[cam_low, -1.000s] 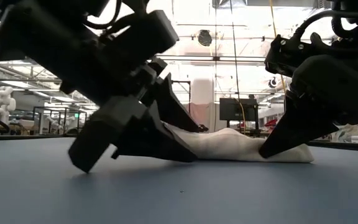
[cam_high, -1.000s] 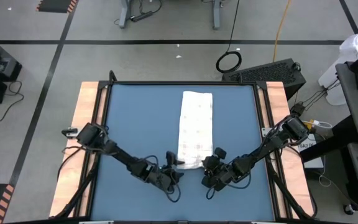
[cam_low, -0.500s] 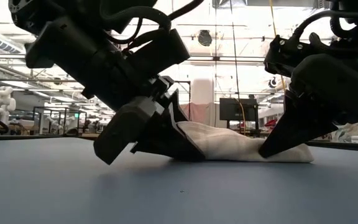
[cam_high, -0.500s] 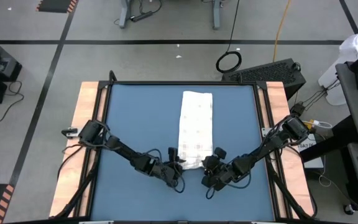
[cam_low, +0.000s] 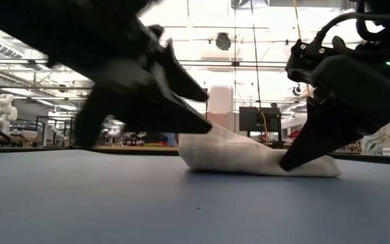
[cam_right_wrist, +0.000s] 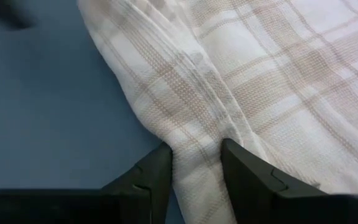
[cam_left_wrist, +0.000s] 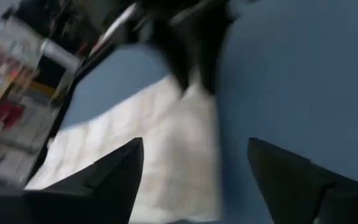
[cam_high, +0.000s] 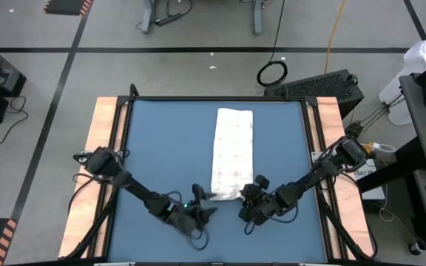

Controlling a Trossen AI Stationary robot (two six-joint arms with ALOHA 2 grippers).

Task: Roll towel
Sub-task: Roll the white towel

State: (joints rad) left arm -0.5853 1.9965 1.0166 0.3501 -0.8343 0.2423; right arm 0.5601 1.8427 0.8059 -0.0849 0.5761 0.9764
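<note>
The towel (cam_high: 232, 151), white with a faint plaid, lies as a long folded strip on the blue table (cam_high: 161, 148), running from the far side to the near side. My right gripper (cam_high: 248, 198) is at its near right corner, part open around the cloth (cam_right_wrist: 278, 74). My left gripper (cam_high: 200, 210) stands open just off the near left corner. In the left wrist view the towel (cam_left_wrist: 154, 143) lies ahead between the wide-apart fingers (cam_left_wrist: 120, 168). In the low view the near end shows as a low lump (cam_low: 249, 159). My right gripper has a bunched ridge of cloth (cam_right_wrist: 194, 134) at the towel's near right corner between its two fingers (cam_right_wrist: 157, 168). It looks like several layers. The fingers slant down from the table's near right side (cam_low: 291, 163). The rest of the towel lies slack on the table.
Wooden rails (cam_high: 102, 148) border the table's left and right sides. Bare blue surface lies on both sides of the towel and along the near edge. Beyond the far edge, on the floor, are a cable coil (cam_high: 272, 72) and a dark case (cam_high: 316, 87).
My left gripper has risen a little at the towel's near left corner; it shows blurred now. My right gripper and the far part of the towel have stayed put.
</note>
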